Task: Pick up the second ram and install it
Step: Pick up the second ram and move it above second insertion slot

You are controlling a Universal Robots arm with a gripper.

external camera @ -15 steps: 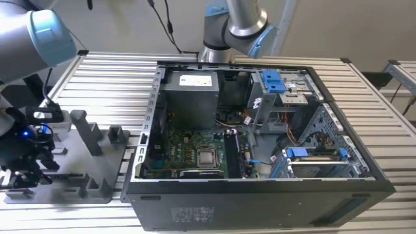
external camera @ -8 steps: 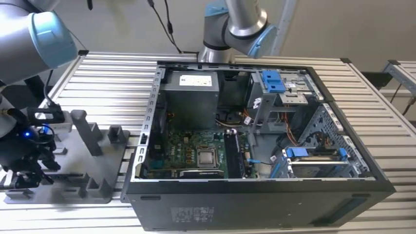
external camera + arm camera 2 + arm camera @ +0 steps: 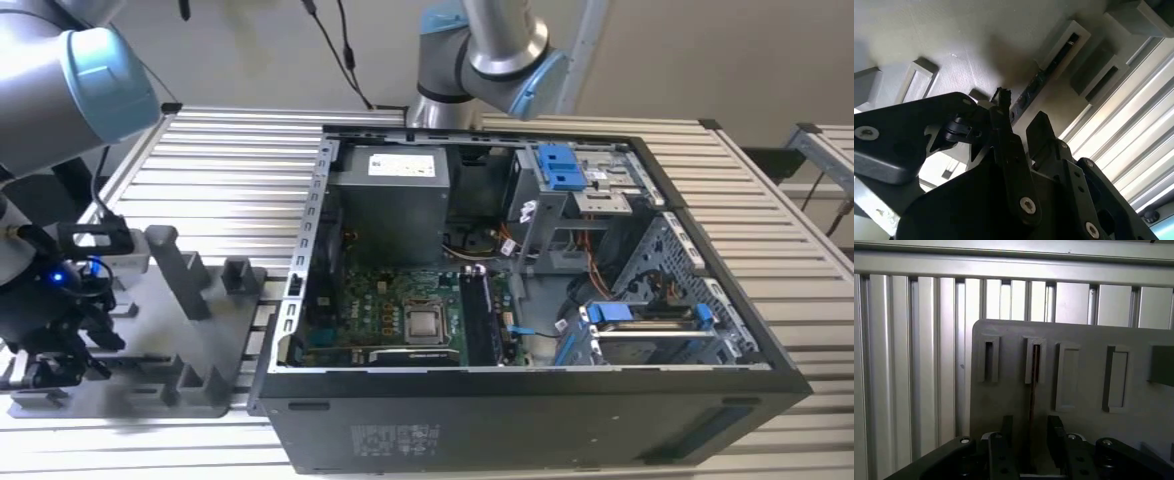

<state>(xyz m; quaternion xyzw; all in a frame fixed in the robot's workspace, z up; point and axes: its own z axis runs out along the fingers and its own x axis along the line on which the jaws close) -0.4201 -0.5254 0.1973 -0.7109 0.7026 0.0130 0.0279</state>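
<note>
**Item 1, gripper** (image 3: 1030, 420). Your gripper stands low over the grey holder (image 3: 1004, 332). Its fingers (image 3: 1006, 440) are spread, one on each side of the stick, with a gap on both sides. Nothing is gripped.

**Item 2, second ram** (image 3: 1032, 372). It stands on edge in a slot of the holder, between the fingers. You see it edge-on, so its chips and label cannot be made out. Its near end is cut off behind the gripper's body. In the second wrist view the ram (image 3: 1029, 92) is a dark strip running from its slot towards the fingers (image 3: 1040, 120).

**Item 3, computer case** (image 3: 534, 420). It lies open on the slatted table (image 3: 214, 160), towards the exterior view's right of the holder (image 3: 140, 400). The green motherboard (image 3: 387, 305) inside is partly covered by cables and fittings.
</note>
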